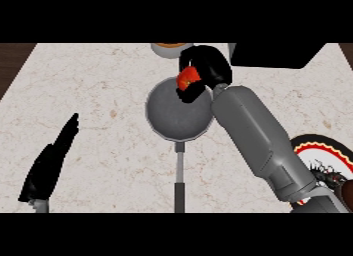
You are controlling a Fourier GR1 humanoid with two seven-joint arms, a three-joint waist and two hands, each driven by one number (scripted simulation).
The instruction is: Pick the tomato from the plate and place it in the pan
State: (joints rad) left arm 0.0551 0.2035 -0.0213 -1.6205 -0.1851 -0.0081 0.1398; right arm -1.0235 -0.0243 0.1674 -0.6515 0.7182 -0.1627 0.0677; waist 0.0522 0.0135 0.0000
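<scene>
Right hand holds the tomato above the pan's far rim.

The pale marbled desk (98, 90) carries a round grey pan (177, 112) at its middle, handle pointing toward the near edge, and a black plate (334, 155) with a red and yellow ring at the right, partly hidden by the grey forearm. The right hand (208, 67) has its fingers curled round the red tomato (188, 77). The left hand (50, 162) rests at the lower left, fingers straight and together, holding nothing. A dark box (275, 55) sits at the far edge.

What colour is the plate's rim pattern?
The plate is black with red and white scalloped bands near its rim, seen in the head view at the lower right.
</scene>
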